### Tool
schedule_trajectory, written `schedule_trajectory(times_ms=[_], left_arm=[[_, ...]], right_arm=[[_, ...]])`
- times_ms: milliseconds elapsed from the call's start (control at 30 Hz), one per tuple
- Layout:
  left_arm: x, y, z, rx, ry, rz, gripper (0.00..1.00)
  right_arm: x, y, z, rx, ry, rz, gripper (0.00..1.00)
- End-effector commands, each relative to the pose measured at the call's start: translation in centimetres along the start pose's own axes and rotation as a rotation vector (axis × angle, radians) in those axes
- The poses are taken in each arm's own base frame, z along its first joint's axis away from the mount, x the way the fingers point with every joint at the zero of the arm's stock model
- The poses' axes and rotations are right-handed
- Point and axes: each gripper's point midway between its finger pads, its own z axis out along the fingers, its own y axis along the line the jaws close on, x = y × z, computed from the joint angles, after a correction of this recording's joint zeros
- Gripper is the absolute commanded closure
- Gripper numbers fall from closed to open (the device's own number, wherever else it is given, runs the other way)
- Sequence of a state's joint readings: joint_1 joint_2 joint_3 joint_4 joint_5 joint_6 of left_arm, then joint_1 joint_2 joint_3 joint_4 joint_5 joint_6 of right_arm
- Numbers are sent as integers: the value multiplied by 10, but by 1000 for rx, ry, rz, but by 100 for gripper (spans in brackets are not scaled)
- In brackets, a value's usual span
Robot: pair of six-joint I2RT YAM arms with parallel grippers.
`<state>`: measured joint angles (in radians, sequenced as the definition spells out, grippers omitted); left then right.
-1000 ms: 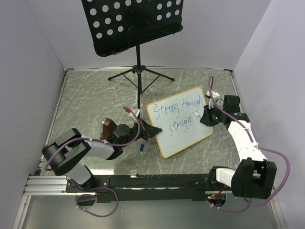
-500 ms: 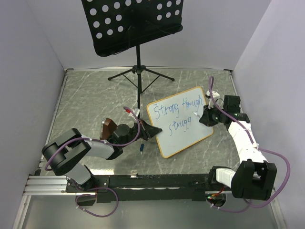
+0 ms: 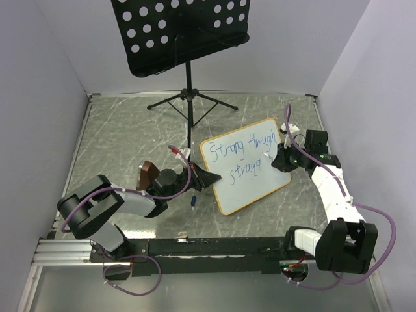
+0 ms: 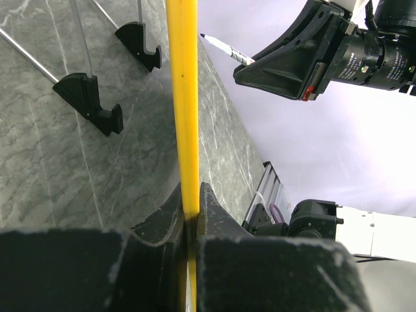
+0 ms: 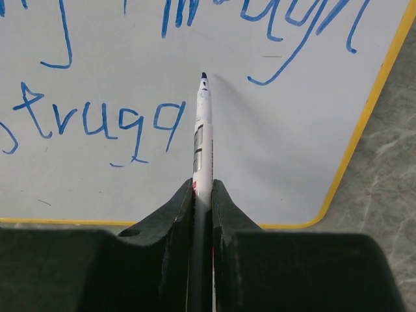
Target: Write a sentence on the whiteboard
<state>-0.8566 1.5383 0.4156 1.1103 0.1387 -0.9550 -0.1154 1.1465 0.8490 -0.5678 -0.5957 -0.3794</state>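
**A:** Top view first. What has moved in the last second?

**B:** Hardly anything. The whiteboard (image 3: 253,188) is held askew above the table (image 3: 123,136), right of centre, where it was. My left gripper (image 3: 209,177) hasn't budged from its left edge. The right gripper (image 3: 278,158) has only crept a touch by the second line of the sentence (image 3: 239,153), and no new letter has appeared.

**A:** Left wrist?

**B:** The jaws are clenched on the board's yellow frame, seen edge-on.

**A:** Right wrist?

**B:** The jaws pinch the marker (image 5: 202,130) by its barrel. The tip sits just up and right of the last letter, and the line reads "strugg". I can't tell if it touches the board.

**A:** Meaning?

**B:** I'd say I'm between letters, with "les" left to write.
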Motion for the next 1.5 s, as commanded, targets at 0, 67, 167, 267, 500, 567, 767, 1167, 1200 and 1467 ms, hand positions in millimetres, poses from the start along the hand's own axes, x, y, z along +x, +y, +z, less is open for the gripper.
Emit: schedule_trajectory(times_ms=[0, 67, 167, 267, 500, 567, 767, 1167, 1200, 1467], left_arm=[[-17, -38, 4, 146, -49, 58, 99], [-17, -37, 4, 146, -49, 58, 99], [-17, -38, 4, 151, -48, 57, 99], [-18, -38, 4, 147, -51, 57, 99], [-17, -37, 3, 145, -50, 55, 99], [-18, -36, 3, 145, -53, 54, 99], [-17, -36, 3, 146, -52, 54, 99], [-17, -36, 4, 149, -48, 53, 99], [-17, -37, 5, 150, -49, 53, 99], [-17, -37, 4, 149, -50, 53, 99]], right_arm=[[-13, 5, -5, -15, -55, -56, 100], [-13, 5, -5, -17, -56, -58, 100], [-13, 6, -5, -16, -59, -60, 100], [-13, 6, -6, -16, -62, -62, 100], [-12, 6, -4, -19, -59, -61, 100], [-11, 5, -2, -22, -54, -57, 100], [-13, 4, -2, -21, -56, -59, 100], [-8, -6, 7, 3, -29, -34, 100], [-7, -7, 9, 3, -23, -32, 100], [9, 0, 8, -29, 26, -54, 100]])
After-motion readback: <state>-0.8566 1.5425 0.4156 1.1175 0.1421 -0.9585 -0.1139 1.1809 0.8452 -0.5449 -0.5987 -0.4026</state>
